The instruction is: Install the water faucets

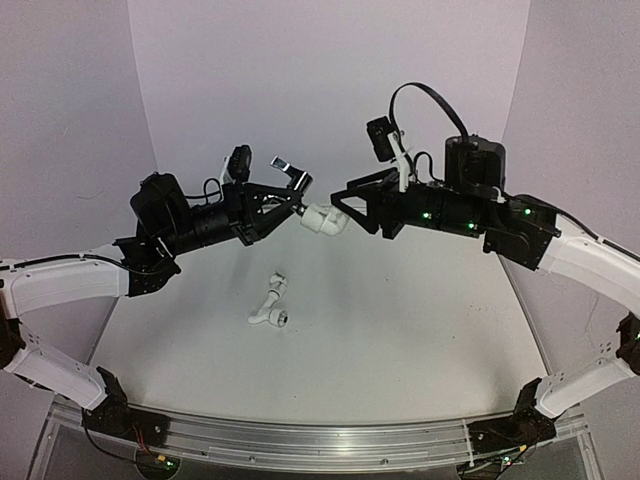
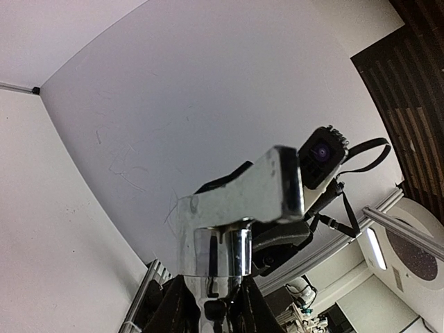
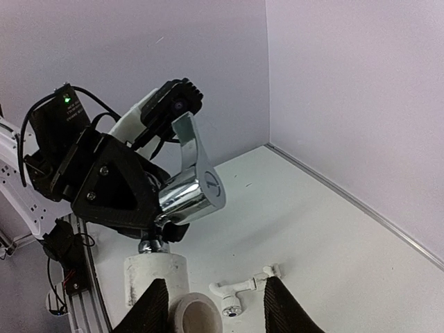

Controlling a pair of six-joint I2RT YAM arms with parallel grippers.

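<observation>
Nearest the camera, an aluminium rail [image 1: 320,445] runs along the bench's [image 1: 400,330] near edge, with both arm bases bolted to it. From the left base the left arm [image 1: 60,285] rises and reaches toward the middle, well above the bench. The left gripper [image 1: 285,205] is closed tight on the body of the chrome faucet [image 1: 292,175]. In the left wrist view its two black fingers [image 2: 173,312] press the polished stem from either side, and the flat lever handle juts up and to the right.

On the bench below, a little left of centre, lies the white plastic faucet [image 1: 270,305], on its side and well apart from both grippers.

At mid-scene the chrome faucet's lower end meets the top of the white pipe fitting [image 1: 320,220]. The right wrist view shows the threaded stem touching the fitting's upper socket, but I cannot tell how far it has gone in.

To the right, the right gripper [image 1: 338,220] is letting go of that fitting, its jaws opening. A second open socket faces the wrist camera. The right arm [image 1: 590,260] stretches back from there to its base at the near right corner.
</observation>
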